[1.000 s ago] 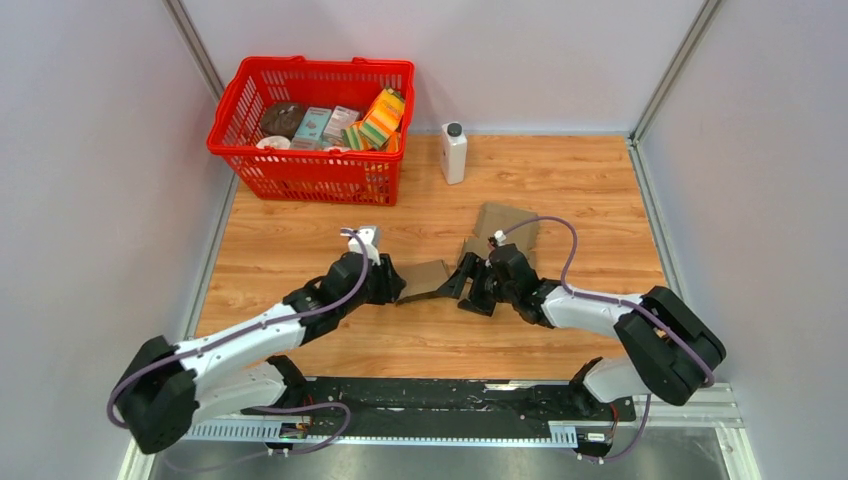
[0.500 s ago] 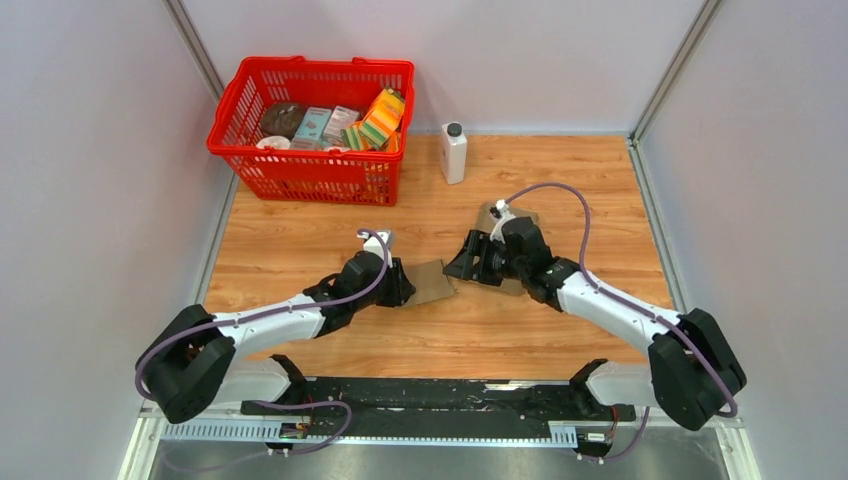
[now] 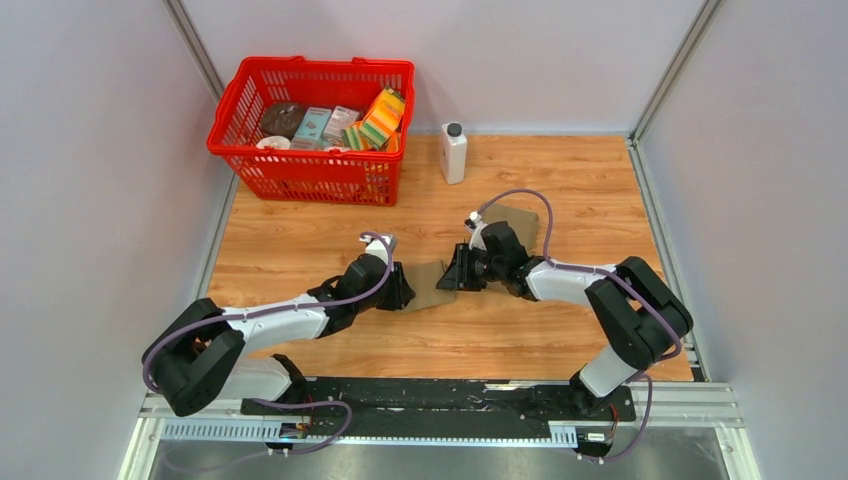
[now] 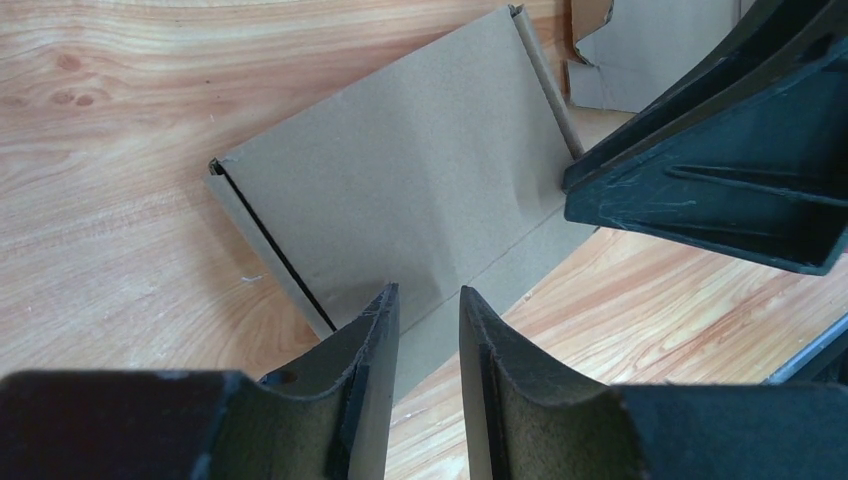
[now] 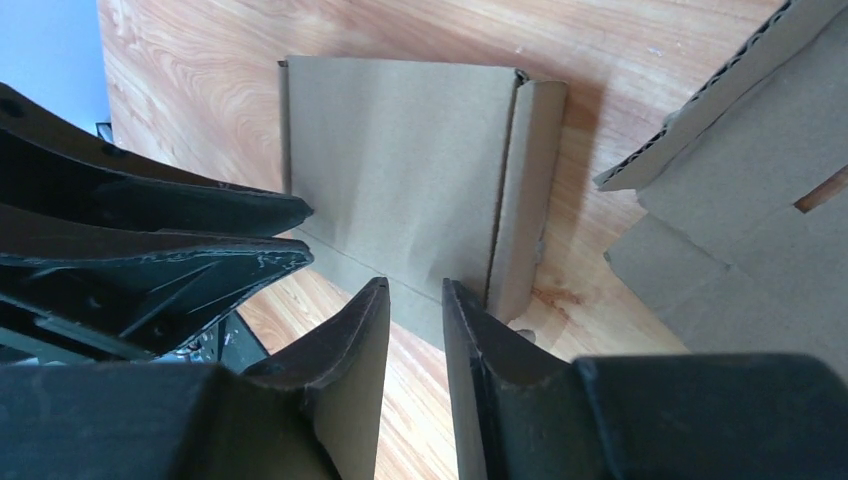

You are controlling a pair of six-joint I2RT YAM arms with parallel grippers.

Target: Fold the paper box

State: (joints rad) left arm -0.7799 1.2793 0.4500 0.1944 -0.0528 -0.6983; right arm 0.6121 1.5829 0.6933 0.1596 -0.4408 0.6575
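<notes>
On the wooden tabletop (image 3: 300, 250), a flat brown cardboard box (image 3: 432, 284) lies between left gripper (image 4: 428, 295) and right gripper (image 5: 415, 285), both narrow astride its edges; whether clamped, I cannot tell.

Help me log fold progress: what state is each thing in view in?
Brown flat cardboard box: lying flat on the wooden table, already formed into a shallow box.
Red plastic basket: upright, holding packaged goods.
White plastic bottle: upright, dark cap on.
Left gripper: fingers narrowly apart at the box's edge; grip unclear.
Right gripper: fingers narrowly apart at the opposite edge; grip unclear.
</notes>
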